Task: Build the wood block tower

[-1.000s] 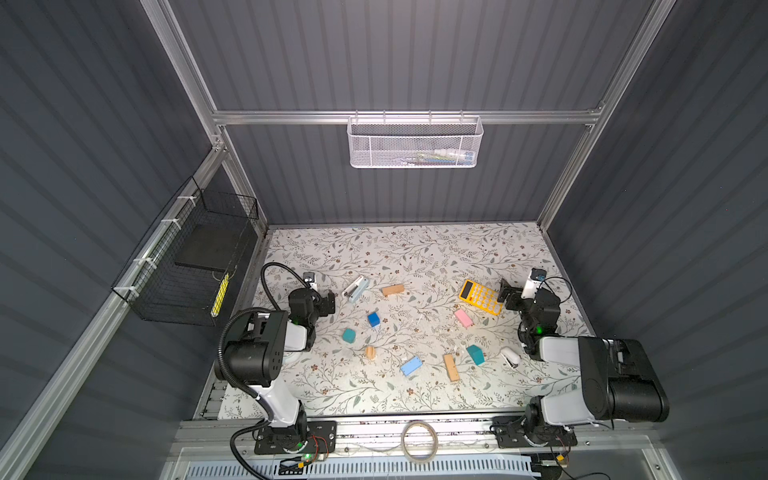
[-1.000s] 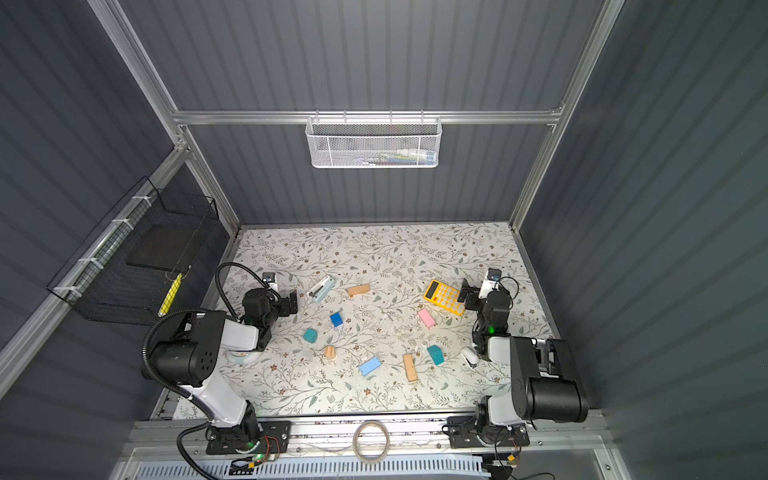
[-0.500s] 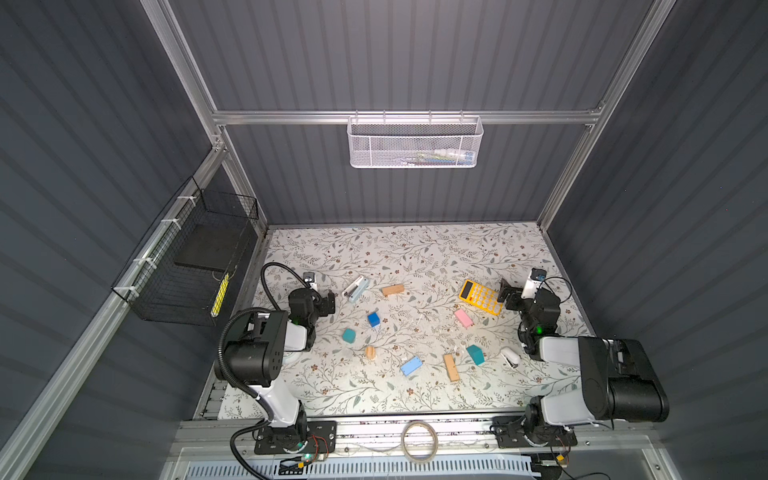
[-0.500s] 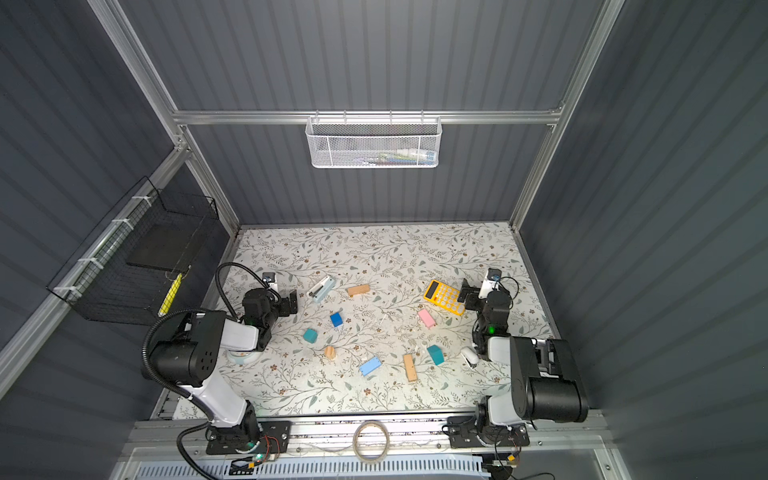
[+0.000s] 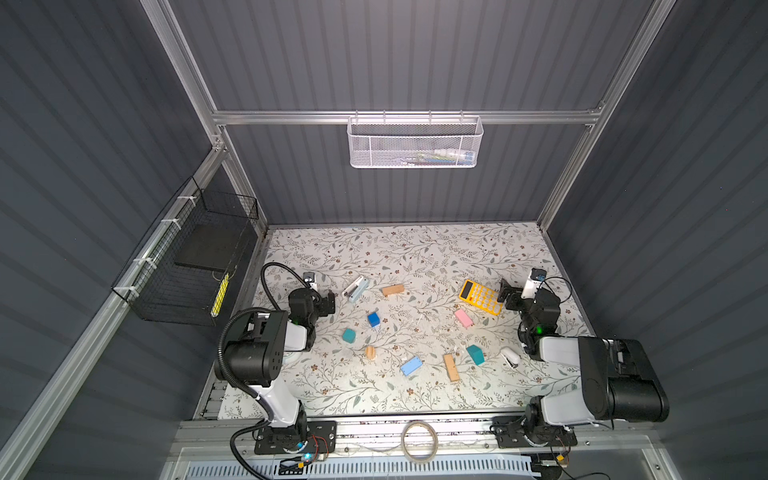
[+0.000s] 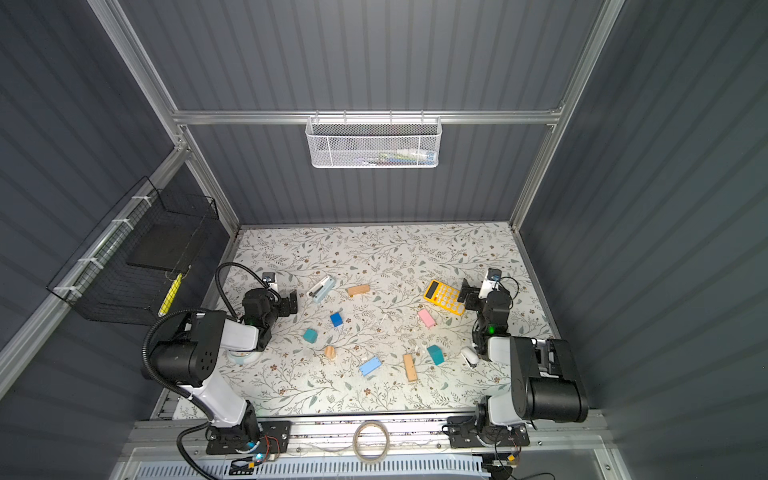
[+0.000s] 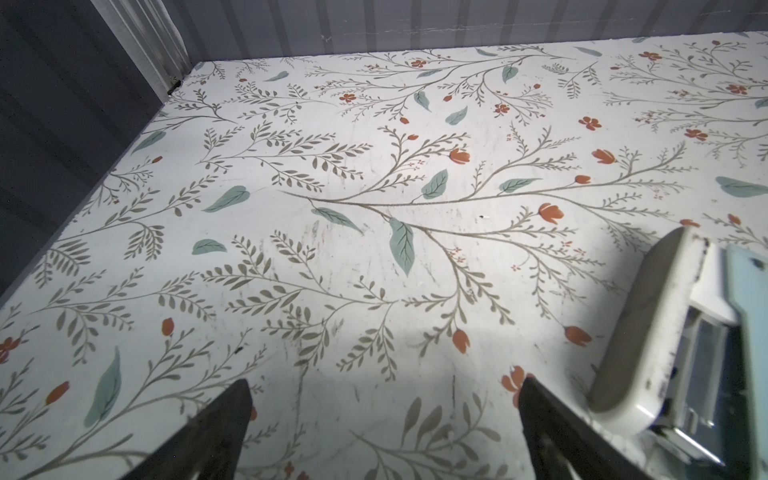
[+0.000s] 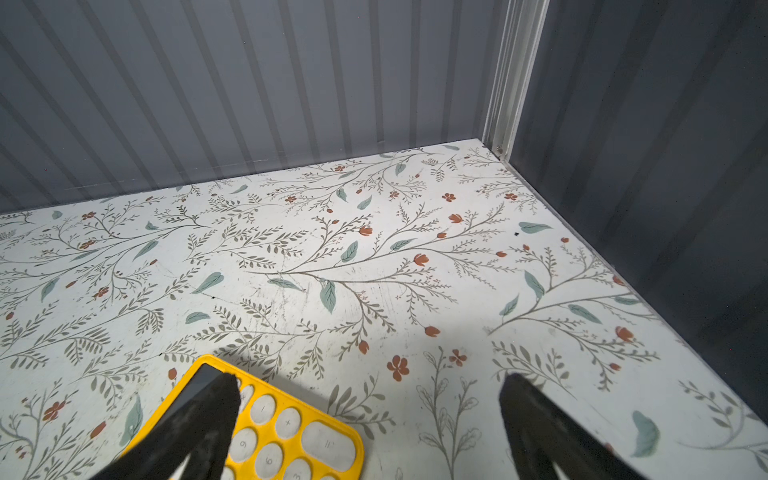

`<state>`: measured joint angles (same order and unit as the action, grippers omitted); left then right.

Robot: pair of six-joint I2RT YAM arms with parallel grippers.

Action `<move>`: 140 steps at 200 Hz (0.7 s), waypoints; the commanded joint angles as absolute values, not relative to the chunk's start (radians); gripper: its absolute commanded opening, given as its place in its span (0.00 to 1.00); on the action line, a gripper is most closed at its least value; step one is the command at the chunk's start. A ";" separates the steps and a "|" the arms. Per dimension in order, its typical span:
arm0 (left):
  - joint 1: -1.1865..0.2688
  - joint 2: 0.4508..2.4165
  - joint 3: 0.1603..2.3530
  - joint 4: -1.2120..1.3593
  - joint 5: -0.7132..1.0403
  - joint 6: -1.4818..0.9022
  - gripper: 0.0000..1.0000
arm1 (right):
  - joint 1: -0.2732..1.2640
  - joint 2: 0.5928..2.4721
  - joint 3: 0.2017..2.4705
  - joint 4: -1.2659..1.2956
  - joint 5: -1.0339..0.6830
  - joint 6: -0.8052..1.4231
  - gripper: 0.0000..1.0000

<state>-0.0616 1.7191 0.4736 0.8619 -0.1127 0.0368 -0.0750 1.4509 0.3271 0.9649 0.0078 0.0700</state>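
— Across the lower middle of both top views, how are the wood blocks laid?
— They are scattered singly on the floral mat: a pink block, a dark blue block, a teal block (tan bars are spread among them).
— And the grippers?
— The left gripper is seen spread wide, just beside the stapler; the right gripper is likewise spread, one finger shown over the yellow calculator.

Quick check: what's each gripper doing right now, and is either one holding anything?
Left gripper: open, jaws wide, holding nothing.
Right gripper: open, holding nothing; one jaw overlaps the yellow calculator in the wrist view.
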 commanded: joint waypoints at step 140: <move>-0.251 1.220 0.958 -0.140 -0.228 -0.241 0.87 | 0.199 1.177 0.811 -0.058 0.118 0.158 0.90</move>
